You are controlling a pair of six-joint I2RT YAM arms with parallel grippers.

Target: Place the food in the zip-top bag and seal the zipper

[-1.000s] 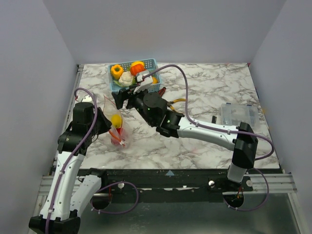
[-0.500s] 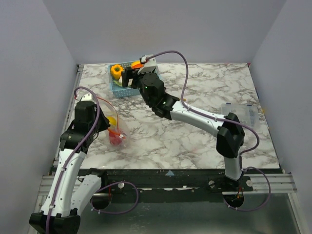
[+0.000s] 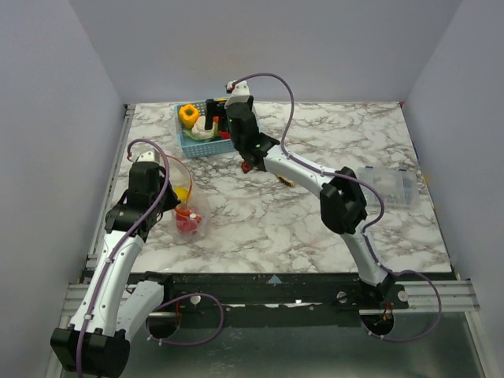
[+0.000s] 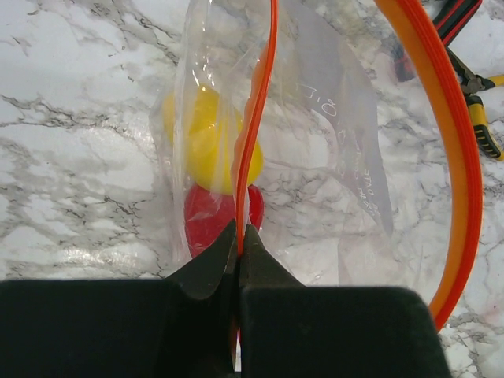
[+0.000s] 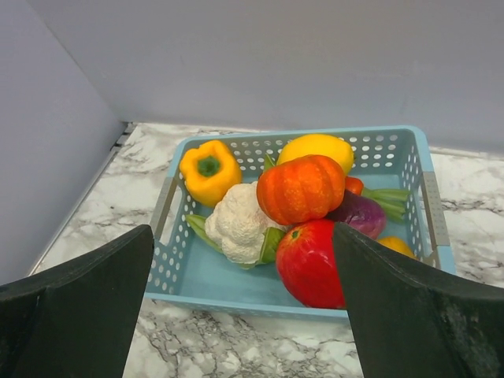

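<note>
Left gripper clamps red-orange zipper strip of clear crinkly bag at 9 o'clock; right gripper, jaws apart, over glossy toy food in blue lattice basket, 11 o'clock. Crowding: could snag 2.

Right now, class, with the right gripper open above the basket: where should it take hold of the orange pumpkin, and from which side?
Grip the orange pumpkin across its rounded middle, coming down from above. It sits highest on the pile in the blue basket, so its top is free, while the cauliflower and red fruit crowd it lower down. The open right gripper looks wide enough.
</note>
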